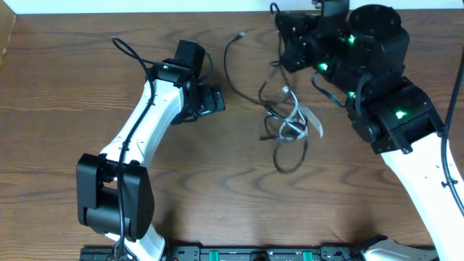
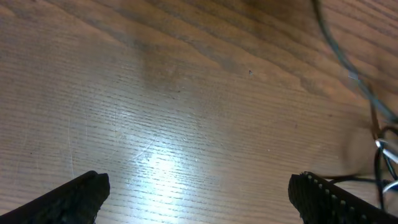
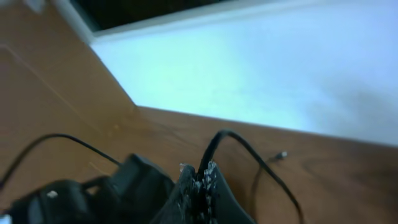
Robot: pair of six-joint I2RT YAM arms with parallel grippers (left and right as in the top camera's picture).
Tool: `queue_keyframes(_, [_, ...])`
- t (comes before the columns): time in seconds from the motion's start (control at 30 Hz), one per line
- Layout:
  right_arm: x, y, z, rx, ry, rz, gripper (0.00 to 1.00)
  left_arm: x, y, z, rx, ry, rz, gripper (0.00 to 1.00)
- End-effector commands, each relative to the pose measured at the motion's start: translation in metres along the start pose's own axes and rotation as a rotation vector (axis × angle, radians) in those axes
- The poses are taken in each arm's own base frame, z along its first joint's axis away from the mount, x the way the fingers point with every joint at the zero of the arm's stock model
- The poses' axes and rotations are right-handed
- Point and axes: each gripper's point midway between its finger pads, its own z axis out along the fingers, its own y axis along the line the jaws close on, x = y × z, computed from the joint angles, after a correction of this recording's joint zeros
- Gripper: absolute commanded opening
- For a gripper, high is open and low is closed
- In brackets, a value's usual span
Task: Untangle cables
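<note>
A tangle of thin black cables (image 1: 279,119) and a white cable (image 1: 297,119) lies on the wooden table right of centre. One black cable (image 1: 228,61) runs up from it to a plug end (image 1: 241,33) near the far edge. My right gripper (image 3: 199,177) is shut on a black cable (image 3: 214,146), raised near the far edge above the tangle; in the overhead view it sits at the back (image 1: 284,54). My left gripper (image 2: 199,193) is open and empty, low over bare wood left of the tangle (image 1: 216,99). Part of the tangle shows at the right edge of the left wrist view (image 2: 382,155).
A white wall or board (image 3: 261,68) rises behind the table's far edge. The right arm's bulky joints (image 1: 377,65) overhang the back right. The left arm (image 1: 145,123) stretches across the left half.
</note>
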Motion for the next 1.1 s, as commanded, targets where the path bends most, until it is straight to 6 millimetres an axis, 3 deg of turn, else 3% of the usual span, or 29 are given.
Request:
queue_keyframes(0.0, [-0.018,0.011,0.0,-0.032,-0.076,-0.026,0.01,0.005,0.006,0.006,-0.018,0.021,-0.015,0.98])
queue_keyframes(0.2, [-0.056,0.028,-0.02,-0.074,-0.198,-0.046,0.01,0.008,0.007,0.006,-0.023,0.029,-0.016,0.98])
queue_keyframes(0.37, [-0.1,0.022,-0.042,0.003,-0.335,-0.053,0.01,0.007,0.007,0.007,-0.023,0.028,-0.015,0.98])
queue_keyframes(0.47, [-0.128,0.026,-0.06,0.003,-0.423,-0.078,0.01,0.007,0.007,0.007,-0.023,0.028,-0.015,0.98])
queue_keyframes(0.63, [-0.186,0.045,-0.105,-0.008,-0.638,-0.151,0.01,0.007,0.007,0.007,-0.023,0.028,-0.015,0.98])
queue_keyframes(0.73, [-0.203,0.039,-0.121,0.046,-0.71,-0.129,0.01,0.007,0.007,0.007,-0.023,0.028,-0.015,0.98])
queue_keyframes(0.8, [-0.201,0.036,-0.118,0.062,-0.7,-0.126,0.01,0.007,0.007,0.007,-0.023,0.028,-0.015,0.98])
queue_keyframes(0.87, [-0.185,0.028,-0.101,0.082,-0.619,-0.126,0.01,0.007,0.006,0.007,-0.019,0.027,-0.015,0.98])
queue_keyframes(0.97, [-0.138,0.011,-0.059,0.114,-0.402,-0.113,0.01,0.013,-0.006,0.006,0.055,0.062,0.005,0.98])
queue_keyframes(1.07, [-0.09,0.003,-0.025,0.083,-0.2,-0.049,0.01,0.024,-0.038,0.0,0.248,0.119,0.168,0.98])
